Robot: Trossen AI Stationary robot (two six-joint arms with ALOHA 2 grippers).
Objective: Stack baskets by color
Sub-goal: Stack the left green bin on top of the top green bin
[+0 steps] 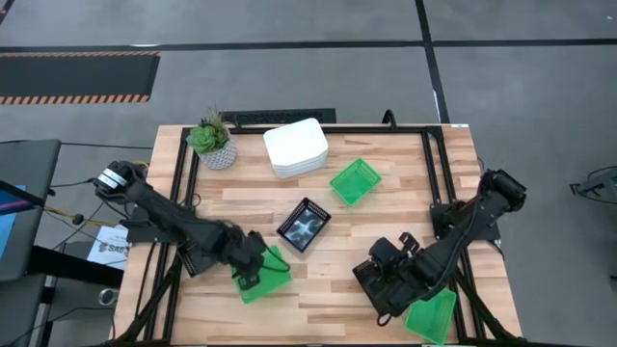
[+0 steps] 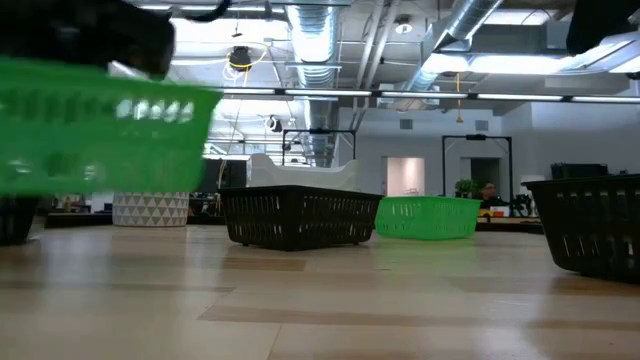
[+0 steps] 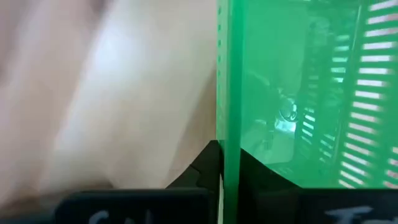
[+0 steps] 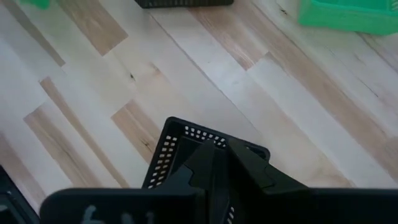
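Note:
My left gripper point(image 1: 253, 273) is shut on a bright green mesh basket point(image 1: 274, 280) near the table's front left; the low view shows this basket point(image 2: 100, 135) lifted off the table. My right gripper point(image 1: 386, 280) at the front right is nearly shut above a black mesh basket point(image 4: 177, 140), which the hand mostly hides in the high view. A stack of white baskets point(image 1: 296, 147) rests on the table at the far middle. A black basket point(image 1: 305, 224) sits in the middle, a green one point(image 1: 355, 181) beyond it, and another green one point(image 1: 431, 316) at the front right edge. My left gripper pinches one side wall of the green basket at its rim point(image 3: 227, 93), one finger point(image 3: 208, 163) outside and one point(image 3: 258, 165) inside. The fingers come from above, pointing steeply down. The basket hangs clear of the table. My right gripper's two fingers are well above the black basket and do not touch it, slanting down from above. The basket stands on the table below the fingers.
A small potted plant point(image 1: 214, 143) stands at the far left corner of the table. A black frame point(image 1: 434, 173) runs around the table top. Bare wood lies between the two grippers at the front middle point(image 1: 323, 289).

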